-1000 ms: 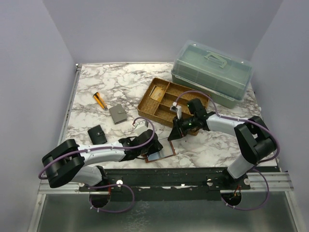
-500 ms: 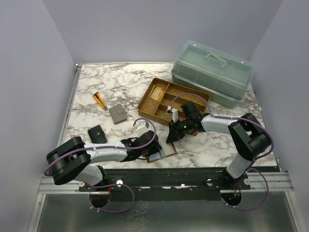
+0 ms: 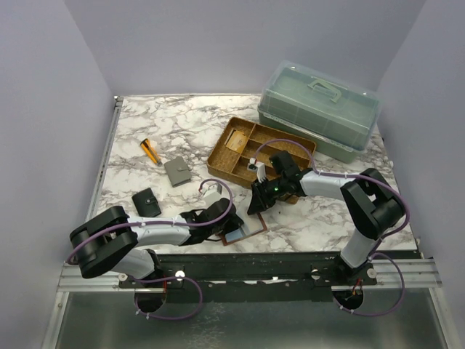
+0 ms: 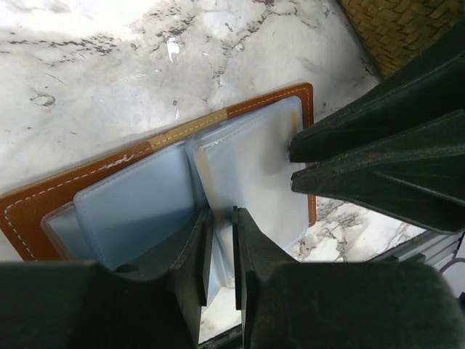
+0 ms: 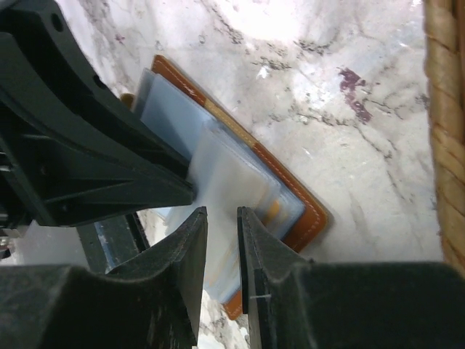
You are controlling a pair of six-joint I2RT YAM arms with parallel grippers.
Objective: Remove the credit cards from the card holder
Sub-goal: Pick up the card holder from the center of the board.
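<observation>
The card holder (image 3: 243, 231) lies open at the near edge of the desk (image 3: 145, 123), under the almost closed left gripper (image 4: 221, 247) and right gripper (image 5: 221, 247), whose grip cannot be told; probably the whitish credit card (image 5: 270, 211) must next be pinched out of its sleeve.

The card holder (image 4: 29, 211) is stitched brown leather with cloudy, glossy plastic sleeves (image 4: 131, 211); the tabletop (image 4: 109, 73) looks smooth and marbled, and the tray (image 4: 407, 25) is rough wicker.

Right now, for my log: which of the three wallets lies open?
The reddish-brown card holder at the near edge; the grey wallet and black wallet lie folded shut.
</observation>
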